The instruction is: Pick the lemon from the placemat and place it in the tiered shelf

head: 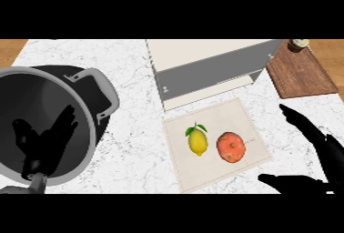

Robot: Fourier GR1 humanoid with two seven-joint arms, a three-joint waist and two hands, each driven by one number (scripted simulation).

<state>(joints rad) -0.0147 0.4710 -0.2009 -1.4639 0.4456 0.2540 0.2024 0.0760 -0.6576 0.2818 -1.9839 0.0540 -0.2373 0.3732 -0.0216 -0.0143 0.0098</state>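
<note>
two hands are showing, and neither is holding anything yet. going from the biggest thing down: the white marble table (128, 150) is carrying everything, with a large dark pot (50, 123) sitting at the left side. the tiered shelf (208, 68) is standing at the far edge, pale on top with a grey front and a lower level jutting out below. just in front of it the placemat (215, 113) is lying at a slight slant, and a wooden board (299, 75) is resting to the right. on the placemat the lemon (197, 141) is lying beside a reddish round fruit (231, 147) — near each other, not touching. the right hand (316, 150) is hovering just off the mat's right edge, fingers spread and thumb apart, open. the left hand (43, 136) is resting open over the pot, fingers up.

the risk, as i judge it: the reddish fruit is lying between the right hand and the lemon, so a straight reach could be nudging or grabbing the wrong fruit — or rolling the lemon away.
</note>
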